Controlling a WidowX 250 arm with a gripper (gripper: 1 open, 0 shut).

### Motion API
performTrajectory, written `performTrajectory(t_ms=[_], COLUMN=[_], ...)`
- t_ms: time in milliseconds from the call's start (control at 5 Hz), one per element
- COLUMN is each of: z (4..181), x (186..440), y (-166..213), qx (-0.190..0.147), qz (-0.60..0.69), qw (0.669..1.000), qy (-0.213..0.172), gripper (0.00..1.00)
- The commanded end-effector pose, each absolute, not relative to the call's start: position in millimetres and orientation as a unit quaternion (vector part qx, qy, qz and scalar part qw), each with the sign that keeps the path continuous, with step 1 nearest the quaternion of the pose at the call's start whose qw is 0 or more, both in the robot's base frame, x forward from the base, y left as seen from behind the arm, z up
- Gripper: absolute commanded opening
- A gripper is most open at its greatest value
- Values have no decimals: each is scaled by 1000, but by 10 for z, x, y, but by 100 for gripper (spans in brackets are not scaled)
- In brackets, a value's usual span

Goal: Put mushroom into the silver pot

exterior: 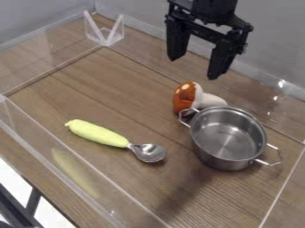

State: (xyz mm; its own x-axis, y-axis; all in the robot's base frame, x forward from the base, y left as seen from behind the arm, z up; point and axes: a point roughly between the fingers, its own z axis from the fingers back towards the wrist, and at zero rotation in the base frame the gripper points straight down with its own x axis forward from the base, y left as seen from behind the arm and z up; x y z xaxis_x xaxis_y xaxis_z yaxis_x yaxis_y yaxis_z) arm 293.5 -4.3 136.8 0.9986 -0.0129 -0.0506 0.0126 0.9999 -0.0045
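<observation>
The mushroom (pixel 191 96) lies tipped on the wooden table, its orange-brown cap to the left and cream stem to the right, touching the far rim of the silver pot (pixel 227 137). The pot stands upright and empty at the right, with thin loop handles on its sides. My gripper (pixel 199 59) hangs in the air above and just behind the mushroom, its two black fingers spread wide apart with nothing between them.
A spoon with a yellow handle (pixel 98 134) and silver bowl (pixel 150 153) lies left of the pot. Clear plastic walls (pixel 24 134) ring the table. A clear triangular stand (pixel 105 32) sits at the back left.
</observation>
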Motion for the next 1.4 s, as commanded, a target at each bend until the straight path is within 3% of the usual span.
performTrajectory(t_ms=[0, 600, 1200], z=[1263, 961, 863], x=[2980, 3099, 3100], y=[-13, 129, 93], qx=[-3, -35, -64], qz=[-6, -2, -5], qw=[1000, 999, 997], qy=[31, 36, 44], gripper=[100, 100, 100])
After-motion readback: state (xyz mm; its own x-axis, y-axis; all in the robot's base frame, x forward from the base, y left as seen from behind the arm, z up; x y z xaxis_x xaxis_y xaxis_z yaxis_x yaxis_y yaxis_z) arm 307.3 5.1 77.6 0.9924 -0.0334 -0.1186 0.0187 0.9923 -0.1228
